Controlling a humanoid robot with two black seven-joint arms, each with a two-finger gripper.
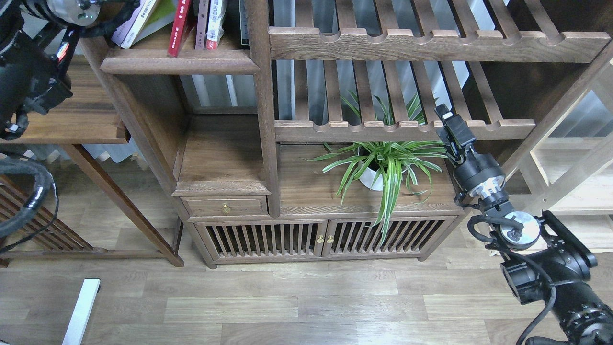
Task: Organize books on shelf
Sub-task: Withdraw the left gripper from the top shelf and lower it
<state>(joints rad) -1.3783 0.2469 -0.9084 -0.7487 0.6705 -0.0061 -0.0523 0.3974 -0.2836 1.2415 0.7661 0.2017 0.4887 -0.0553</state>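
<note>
Several books stand on the shelf (179,64), a dark brown board with a rounded front edge at the top left. A pale white-lavender book (130,23) leans right, with a yellow-white one (143,19) against it. A red book (178,28) leans beside two more upright books (210,25). Their tops are cut off by the view's edge. My left arm (28,72) rises at the far left and leaves the view at the top; its gripper does not show. My right gripper (448,120) hovers dark and small by the lower slatted rail, empty.
A potted spider plant (380,167) stands on the low cabinet top, just left of my right gripper. Slatted shelves with scalloped rails (431,45) fill the upper right. A side table (72,120) stands at the left. A white bar (81,311) lies on the wooden floor.
</note>
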